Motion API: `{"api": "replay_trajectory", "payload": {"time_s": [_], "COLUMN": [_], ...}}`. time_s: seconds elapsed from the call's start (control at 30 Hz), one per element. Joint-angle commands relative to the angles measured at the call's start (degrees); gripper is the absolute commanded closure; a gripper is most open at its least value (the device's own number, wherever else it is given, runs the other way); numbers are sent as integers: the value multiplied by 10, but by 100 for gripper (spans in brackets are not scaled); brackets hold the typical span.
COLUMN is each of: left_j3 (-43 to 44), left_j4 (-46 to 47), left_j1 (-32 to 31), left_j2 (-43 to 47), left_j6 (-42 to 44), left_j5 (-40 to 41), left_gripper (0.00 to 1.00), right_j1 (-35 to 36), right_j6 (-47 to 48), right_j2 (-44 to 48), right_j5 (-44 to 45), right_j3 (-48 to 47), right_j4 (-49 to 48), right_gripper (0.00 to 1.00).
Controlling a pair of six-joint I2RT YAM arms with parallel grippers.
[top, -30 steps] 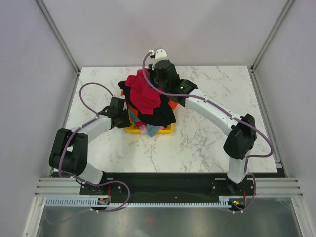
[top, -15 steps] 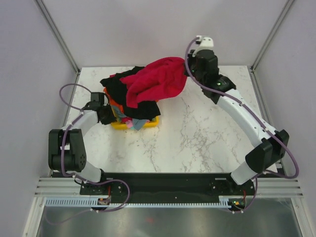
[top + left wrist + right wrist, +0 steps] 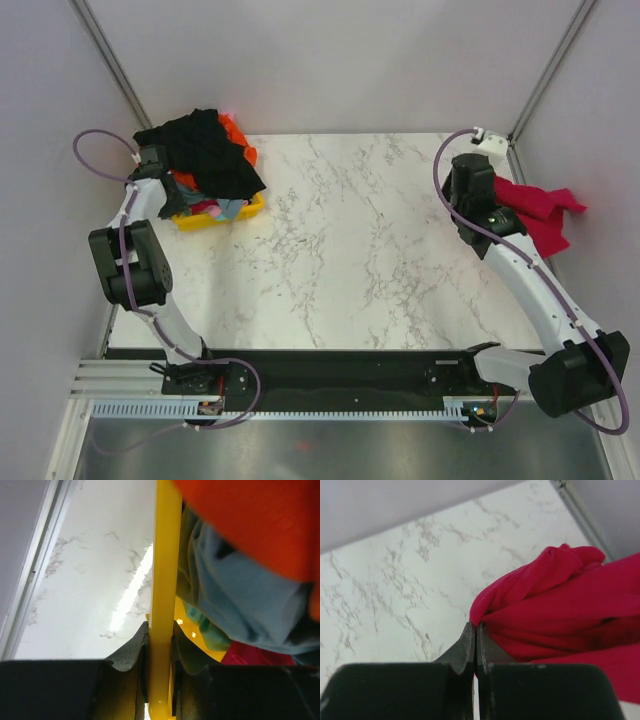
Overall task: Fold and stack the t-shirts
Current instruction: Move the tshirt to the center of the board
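Observation:
A crimson red t-shirt (image 3: 560, 610) hangs bunched from my right gripper (image 3: 475, 628), which is shut on a fold of it. In the top view this t-shirt (image 3: 540, 208) is at the table's far right edge, partly over the rim. My left gripper (image 3: 160, 639) is shut on the side wall of the yellow bin (image 3: 165, 570). The bin (image 3: 212, 216) is at the far left corner, heaped with a black t-shirt (image 3: 205, 150), an orange one (image 3: 236, 130) and a light blue one (image 3: 240, 600).
The white marble table (image 3: 380, 250) lies between the two arms. Metal frame posts and grey walls close in the left, right and far sides. The left arm is folded back along the left edge.
My right gripper has pulled the red t-shirt off the pile and swung it to the right edge. My left gripper has dragged the bin to the far left corner.

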State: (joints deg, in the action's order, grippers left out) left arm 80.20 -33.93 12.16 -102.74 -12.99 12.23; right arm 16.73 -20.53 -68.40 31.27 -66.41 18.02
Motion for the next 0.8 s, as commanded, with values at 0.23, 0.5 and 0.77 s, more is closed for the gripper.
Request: {"api": "replay_trajectory", "payload": {"time_s": [0.23, 0.5, 0.77], "left_j3": [108, 85, 61], "left_j4": [18, 15, 9], "left_j1": [116, 65, -84], "left_j2": [-156, -3, 105], "left_j6": [15, -4, -37], "left_j5": [-24, -2, 40], "left_gripper": [17, 11, 18], "right_j1": [4, 4, 5], "right_j6": [-39, -33, -30], "right_j2": [16, 28, 26], "right_j5": [-160, -168, -162], "right_j3": [69, 79, 77], "right_j4": [-33, -33, -33], "right_gripper": [100, 100, 100]}}
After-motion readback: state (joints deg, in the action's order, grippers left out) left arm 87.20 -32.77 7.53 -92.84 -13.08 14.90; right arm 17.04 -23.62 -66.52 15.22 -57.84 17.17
